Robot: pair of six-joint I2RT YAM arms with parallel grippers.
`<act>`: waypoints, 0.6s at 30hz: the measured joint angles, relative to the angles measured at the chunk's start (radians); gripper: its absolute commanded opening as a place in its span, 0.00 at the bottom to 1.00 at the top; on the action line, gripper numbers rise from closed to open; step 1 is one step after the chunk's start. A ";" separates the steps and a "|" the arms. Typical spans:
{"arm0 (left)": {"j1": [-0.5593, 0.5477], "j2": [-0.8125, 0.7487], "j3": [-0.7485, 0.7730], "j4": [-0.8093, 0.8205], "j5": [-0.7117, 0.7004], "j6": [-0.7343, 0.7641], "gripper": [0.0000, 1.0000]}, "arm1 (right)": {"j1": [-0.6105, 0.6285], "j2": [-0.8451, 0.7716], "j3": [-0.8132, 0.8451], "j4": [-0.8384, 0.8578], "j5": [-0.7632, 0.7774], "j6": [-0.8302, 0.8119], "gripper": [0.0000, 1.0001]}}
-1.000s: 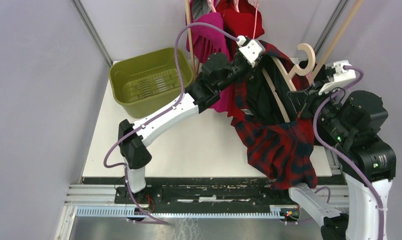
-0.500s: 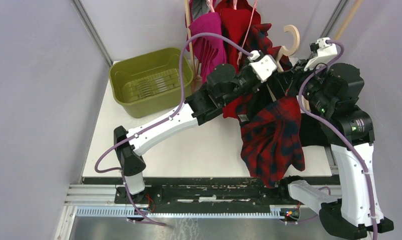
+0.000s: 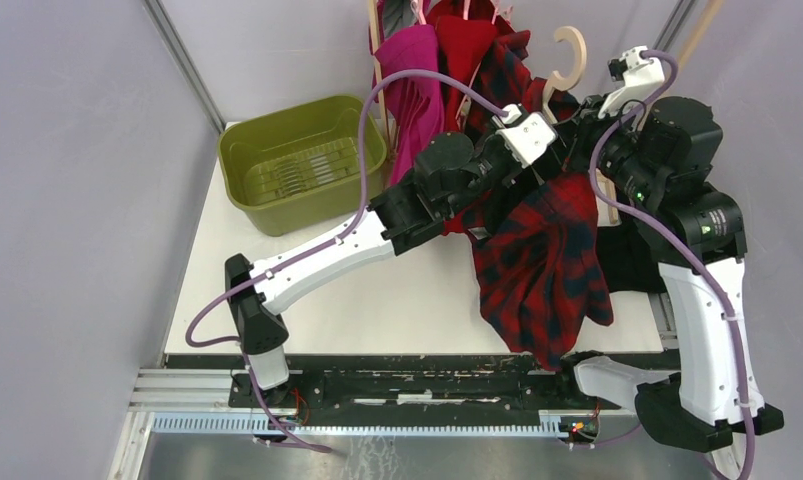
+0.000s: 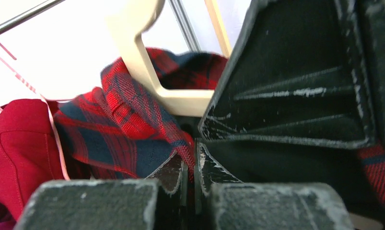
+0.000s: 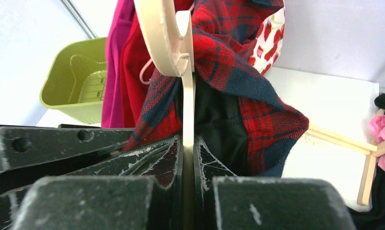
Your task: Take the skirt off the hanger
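Observation:
A red and navy plaid skirt (image 3: pixel 539 255) hangs in the air from a cream wooden hanger (image 3: pixel 567 55), whose hook points up at the back. My left gripper (image 3: pixel 565 150) is shut on a fold of the skirt's upper edge. In the left wrist view the plaid skirt (image 4: pixel 113 124) is pinched between the left gripper (image 4: pixel 191 160) jaws, just below the hanger (image 4: pixel 142 52). My right gripper (image 3: pixel 589 118) is shut on the hanger; in the right wrist view the right gripper (image 5: pixel 188 143) clamps the hanger (image 5: pixel 164 38) by its thin bar, and the skirt (image 5: pixel 262 110) drapes round it.
An olive green basket (image 3: pixel 302 160) stands at the back left of the table. Magenta (image 3: pixel 417 80) and red (image 3: pixel 467 50) garments hang on the rack behind. A black garment (image 3: pixel 627 260) lies at the right edge, with another wooden hanger (image 5: pixel 344 141) and pink cloth (image 5: pixel 384 129).
My right arm has risen a little and swung toward the back, carrying hanger and skirt. The skirt still hangs in the air.

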 measured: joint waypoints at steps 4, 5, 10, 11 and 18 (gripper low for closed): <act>-0.014 -0.019 -0.002 -0.005 -0.009 0.009 0.03 | 0.011 -0.010 0.036 -0.002 0.010 0.001 0.01; -0.019 -0.024 -0.002 -0.007 -0.010 0.011 0.03 | 0.012 -0.022 0.024 0.008 0.015 0.000 0.01; -0.031 -0.040 -0.002 -0.014 -0.015 0.021 0.03 | 0.018 -0.046 0.014 0.044 -0.015 0.018 0.01; -0.031 -0.043 -0.002 -0.013 -0.019 0.028 0.03 | 0.018 -0.047 0.016 0.050 -0.016 0.013 0.01; -0.033 -0.051 -0.001 0.014 -0.044 0.060 0.03 | 0.021 -0.006 0.119 0.072 -0.044 0.019 0.01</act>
